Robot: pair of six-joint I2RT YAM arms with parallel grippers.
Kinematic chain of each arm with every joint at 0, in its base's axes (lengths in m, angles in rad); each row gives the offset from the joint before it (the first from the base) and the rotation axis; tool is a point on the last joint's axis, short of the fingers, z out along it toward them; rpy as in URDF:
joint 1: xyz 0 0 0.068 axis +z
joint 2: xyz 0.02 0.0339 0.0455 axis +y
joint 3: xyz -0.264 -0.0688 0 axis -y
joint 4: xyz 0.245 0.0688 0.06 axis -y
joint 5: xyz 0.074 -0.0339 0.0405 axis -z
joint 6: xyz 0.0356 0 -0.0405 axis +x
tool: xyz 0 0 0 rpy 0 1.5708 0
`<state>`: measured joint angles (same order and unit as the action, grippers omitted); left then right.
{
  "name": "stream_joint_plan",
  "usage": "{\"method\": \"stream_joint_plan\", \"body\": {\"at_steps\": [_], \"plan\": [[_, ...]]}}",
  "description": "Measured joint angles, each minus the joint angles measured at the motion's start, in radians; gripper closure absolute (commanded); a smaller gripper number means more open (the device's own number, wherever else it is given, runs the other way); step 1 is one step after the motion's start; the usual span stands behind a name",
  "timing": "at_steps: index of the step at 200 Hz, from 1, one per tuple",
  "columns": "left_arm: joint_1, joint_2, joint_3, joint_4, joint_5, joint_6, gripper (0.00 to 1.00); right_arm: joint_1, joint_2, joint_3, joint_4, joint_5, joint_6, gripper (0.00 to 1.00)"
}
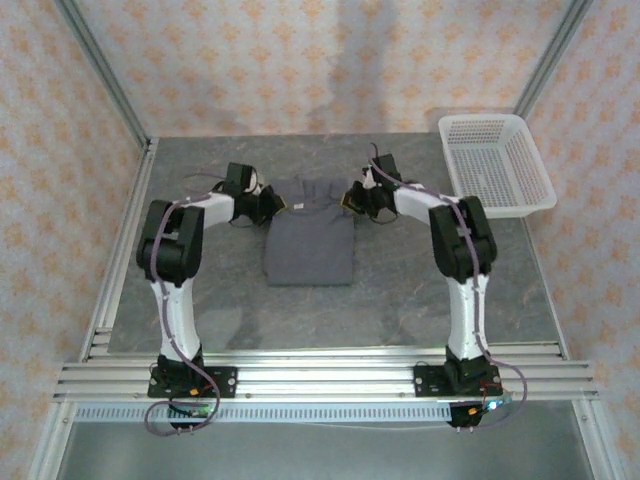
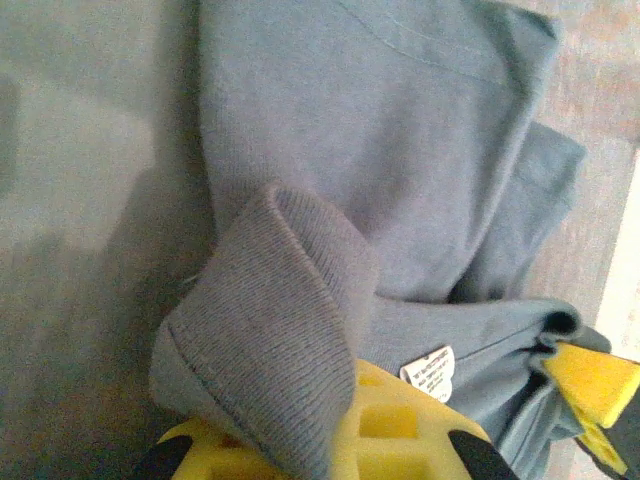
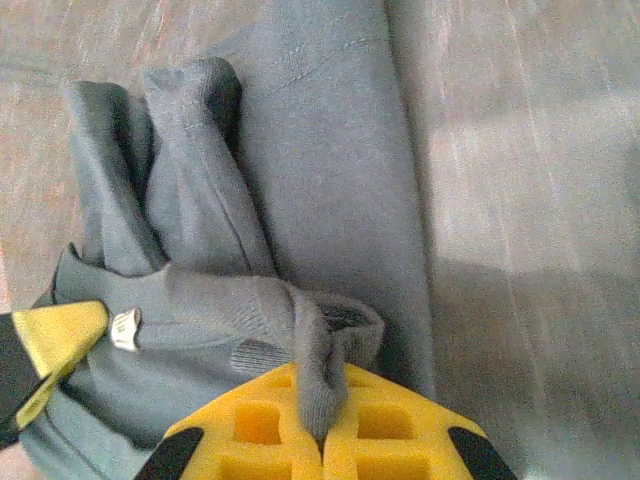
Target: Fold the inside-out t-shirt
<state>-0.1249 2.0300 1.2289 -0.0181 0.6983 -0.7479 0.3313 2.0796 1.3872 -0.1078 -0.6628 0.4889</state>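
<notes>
The inside-out t-shirt [image 1: 310,245] lies at the middle of the table as a narrow dark grey rectangle, with its far end bunched up. My left gripper [image 1: 268,204] is at that end's left corner and my right gripper [image 1: 356,198] at its right corner. In the left wrist view my left gripper [image 2: 330,440] is shut on a thick fold of the t-shirt [image 2: 380,120], which drapes over the yellow fingers [image 2: 400,425]. A white label [image 2: 428,372] shows beside them. My right gripper [image 3: 322,425] is shut on a ribbed pinch of the t-shirt [image 3: 320,180].
A white mesh basket [image 1: 497,165] stands at the back right of the grey table [image 1: 420,290]. Patterned walls and metal frame posts close in the back and sides. A rail [image 1: 320,380] carrying both arm bases runs along the near edge.
</notes>
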Motion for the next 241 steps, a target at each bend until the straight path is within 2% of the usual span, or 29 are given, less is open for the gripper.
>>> {"method": "stream_joint_plan", "body": {"at_steps": [16,46,70,77,92,112,132,171,241], "plan": [[-0.023,-0.109,-0.116,-0.004,-0.001,0.006,1.0,0.015,-0.12,-0.143,0.042,0.007,0.013,1.0],[-0.09,-0.255,-0.245,-0.014,-0.058,0.034,0.78,0.048,-0.203,-0.213,0.051,0.019,0.009,0.96],[-0.097,-0.286,-0.277,-0.015,-0.106,0.041,0.6,0.054,-0.202,-0.204,0.063,0.019,0.008,0.93],[-0.095,-0.286,-0.277,-0.014,-0.117,0.042,0.58,0.054,-0.196,-0.19,0.058,0.02,0.008,0.88],[-0.093,-0.273,-0.27,-0.014,-0.14,0.042,0.57,0.055,-0.161,-0.124,0.042,0.037,0.005,0.69],[-0.093,-0.225,-0.244,0.0,-0.153,0.041,0.55,0.054,-0.114,-0.04,0.018,0.086,-0.019,0.59],[-0.093,-0.175,-0.238,0.029,-0.15,0.034,0.52,0.054,-0.113,-0.034,-0.019,0.134,-0.052,0.44],[-0.091,-0.168,-0.235,0.061,-0.13,0.031,0.51,0.05,-0.142,-0.08,-0.094,0.173,-0.135,0.43],[-0.091,-0.14,-0.193,0.06,-0.13,0.031,0.51,0.048,-0.076,-0.076,-0.109,0.102,-0.165,0.46]]}}
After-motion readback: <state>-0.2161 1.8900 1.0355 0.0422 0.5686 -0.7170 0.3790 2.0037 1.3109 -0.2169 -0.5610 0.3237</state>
